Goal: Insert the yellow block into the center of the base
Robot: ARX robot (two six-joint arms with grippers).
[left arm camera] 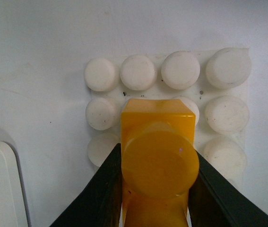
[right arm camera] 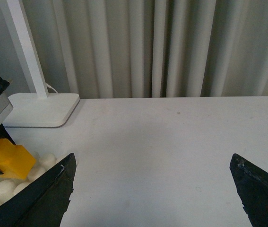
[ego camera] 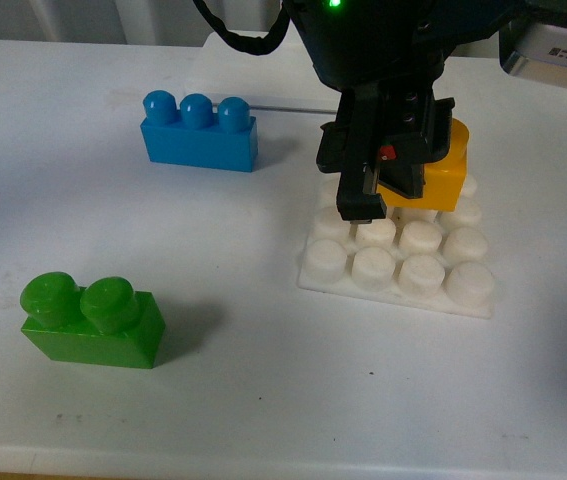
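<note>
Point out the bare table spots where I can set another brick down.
Free: the wide stretch between the green brick and the base, the table strip along its front edge, and the left side between the blue brick and green brick. Crowded: over the base, where the left gripper holds the yellow block.

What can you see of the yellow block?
The yellow block is glossy orange-yellow plastic, a short brick with rounded studs on top. The left gripper clamps its sides between black fingers. It is over the middle studs of the white base; whether it is pressed home cannot be told.
</note>
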